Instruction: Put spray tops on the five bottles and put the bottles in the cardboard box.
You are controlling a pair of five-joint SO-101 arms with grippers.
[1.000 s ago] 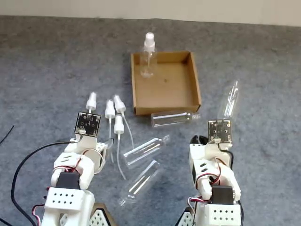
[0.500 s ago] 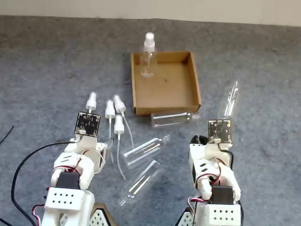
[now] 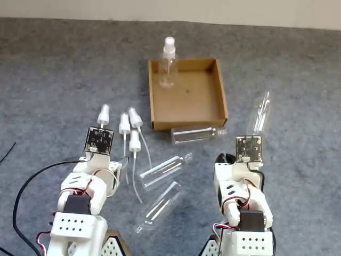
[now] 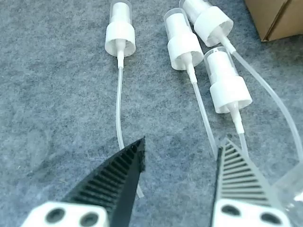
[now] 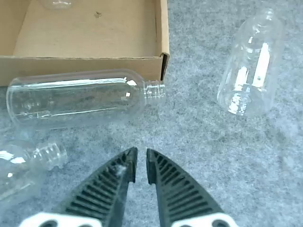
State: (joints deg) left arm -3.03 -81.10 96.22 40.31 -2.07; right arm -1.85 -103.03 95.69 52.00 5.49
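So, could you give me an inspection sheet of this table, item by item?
Surface: grey carpet-like mat, flat.
Job's things: brown cardboard box holds one clear plastic bottle with white spray top, upright; four clear uncapped bottles lie outside it; four white spray tops with tubes lie loose before the left claw.
Clutter: nothing seen.
Grippers: left claw open, empty; right claw shut, empty.
Cables: black cable curls on the mat, left of the left claw.
Surroundings: pale strip along the far edge.
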